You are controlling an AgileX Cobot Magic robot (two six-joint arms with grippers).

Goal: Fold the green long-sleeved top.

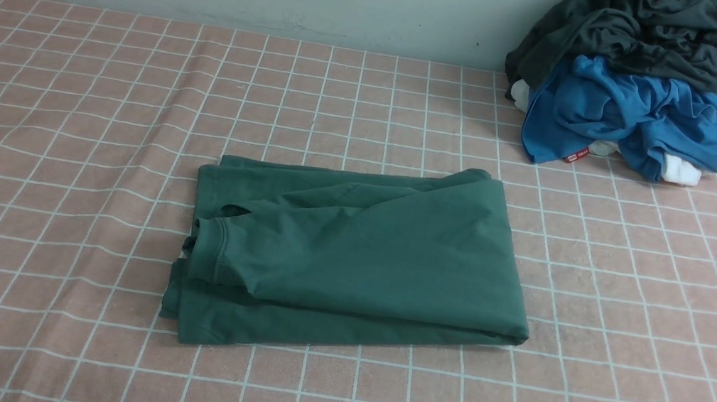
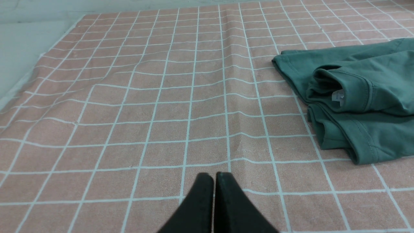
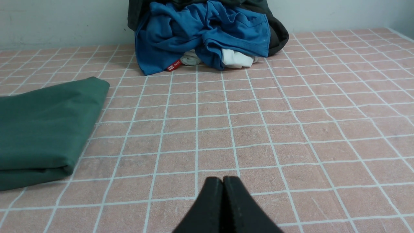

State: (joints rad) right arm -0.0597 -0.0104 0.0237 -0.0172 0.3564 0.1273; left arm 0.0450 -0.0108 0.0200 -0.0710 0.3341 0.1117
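The green long-sleeved top [image 1: 356, 258] lies folded into a compact rectangle at the middle of the pink checked cloth, its ribbed collar and neck tag facing the left side. The left wrist view shows that collar end of the top [image 2: 355, 97] with the white tag, well off to the side of my left gripper [image 2: 214, 176], which is shut with nothing in it. My right gripper [image 3: 222, 179] is shut too, empty, hovering over bare cloth with the top's folded edge [image 3: 45, 129] off to one side. Only a dark tip of my left gripper shows in the front view, at the bottom left corner.
A heap of clothes stands at the back right against the wall: a dark grey-black garment [image 1: 650, 39] over a bright blue one [image 1: 637, 119], with white fabric under them. The pink checked cloth [image 1: 51, 145] covers the table and is slightly wrinkled on the left.
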